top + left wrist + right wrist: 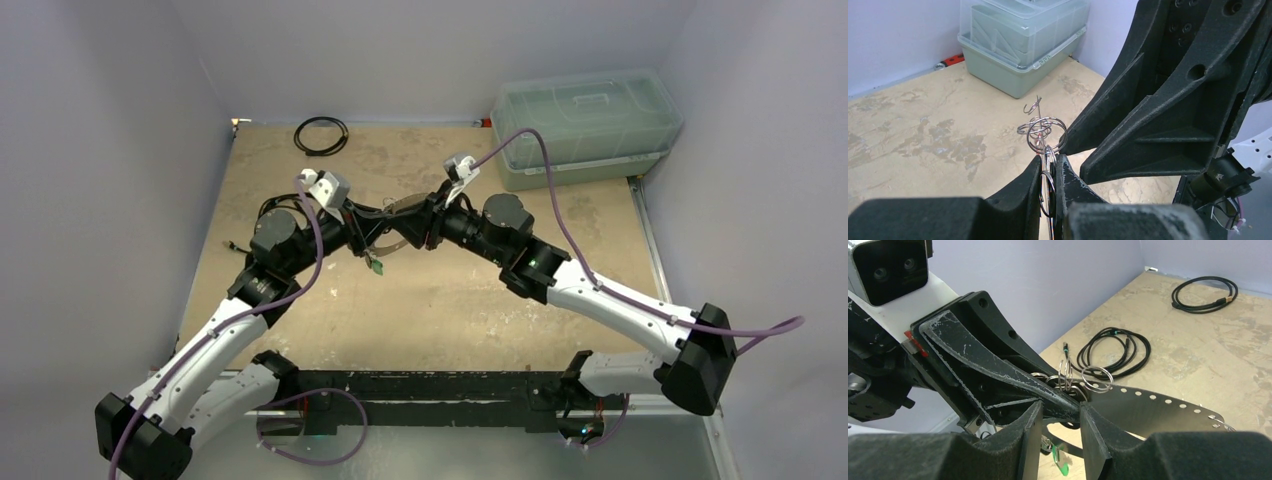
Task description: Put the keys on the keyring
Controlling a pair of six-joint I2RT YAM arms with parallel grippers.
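My two grippers meet above the middle of the table. The left gripper (1049, 159) (385, 228) is shut on the edge of the keyring (1158, 410) (402, 243), a flat silver band with a row of holes. Small split rings (1043, 131) (1096, 377) bunch just beyond its fingertips. A green-headed key (1064, 466) (377, 267) hangs below the ring; other keys are hidden. The right gripper (1060, 407) (418, 222) faces the left one. Its jaws stand apart, at the left gripper's fingertips (1068, 401) and beside the keyring band, and nothing is visibly clamped between them.
A clear lidded plastic box (585, 125) (1018, 45) stands at the back right corner. A thin black cable loop (320, 135) (1204, 292) lies at the back left. A black coiled cord (1113, 347) rests on the table under the left arm. Walls close in three sides.
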